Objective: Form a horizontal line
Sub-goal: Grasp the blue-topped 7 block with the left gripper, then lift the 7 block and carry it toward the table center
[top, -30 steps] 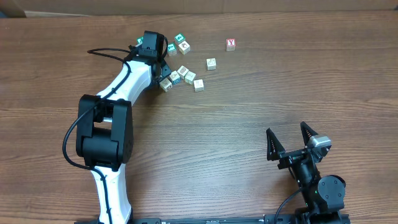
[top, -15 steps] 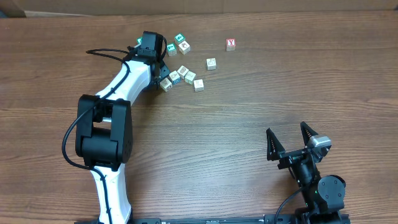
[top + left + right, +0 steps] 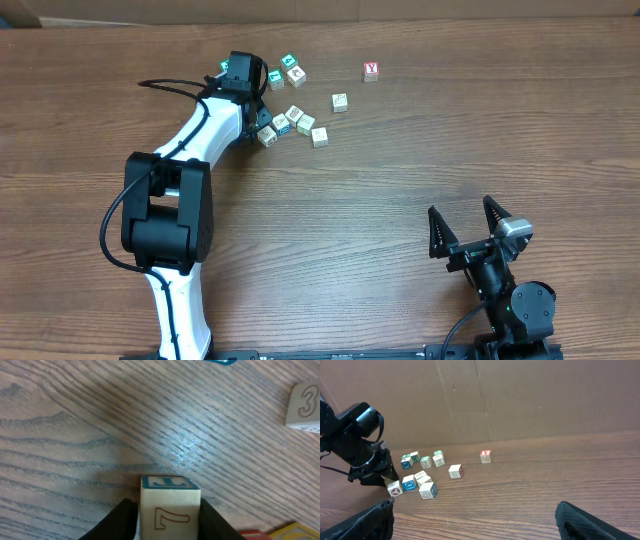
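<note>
Several small pale wooden cubes lie at the table's far left centre: a loose cluster [image 3: 295, 123], a lone cube [image 3: 340, 102] to its right and a corner cube [image 3: 319, 137]. They form no straight row. My left gripper [image 3: 263, 122] is at the cluster's left end. In the left wrist view it [image 3: 169, 519] is closing on a pale cube printed with a red "7" [image 3: 170, 507], resting on the wood. My right gripper [image 3: 465, 230] is open and empty near the front right, and the cubes [image 3: 420, 482] are far from it [image 3: 485, 527].
Teal-faced cubes [image 3: 283, 70] sit behind the cluster. The cube with a red "Y" [image 3: 371, 71] stands alone at the far right of the group. Another pale cube [image 3: 305, 407] shows at the upper right of the left wrist view. A cardboard wall [image 3: 520, 400] stands behind the table.
</note>
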Robot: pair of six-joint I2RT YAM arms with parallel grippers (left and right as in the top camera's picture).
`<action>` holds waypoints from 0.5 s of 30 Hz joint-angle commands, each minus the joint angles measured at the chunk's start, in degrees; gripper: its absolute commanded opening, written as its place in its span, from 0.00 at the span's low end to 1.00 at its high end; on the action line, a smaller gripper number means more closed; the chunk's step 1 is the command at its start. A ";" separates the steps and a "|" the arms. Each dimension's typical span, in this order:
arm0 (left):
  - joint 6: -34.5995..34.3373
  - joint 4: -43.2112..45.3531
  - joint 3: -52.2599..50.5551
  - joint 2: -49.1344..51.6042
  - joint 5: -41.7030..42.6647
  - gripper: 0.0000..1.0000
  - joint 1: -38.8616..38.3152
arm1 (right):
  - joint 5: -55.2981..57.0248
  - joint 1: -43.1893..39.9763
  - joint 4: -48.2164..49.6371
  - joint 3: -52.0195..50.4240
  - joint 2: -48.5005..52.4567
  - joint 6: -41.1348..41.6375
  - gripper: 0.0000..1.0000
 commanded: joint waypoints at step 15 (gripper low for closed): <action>9.57 -8.59 6.64 -4.24 -1.18 0.30 1.62 | 0.44 -0.20 0.20 -0.59 -0.31 0.15 1.00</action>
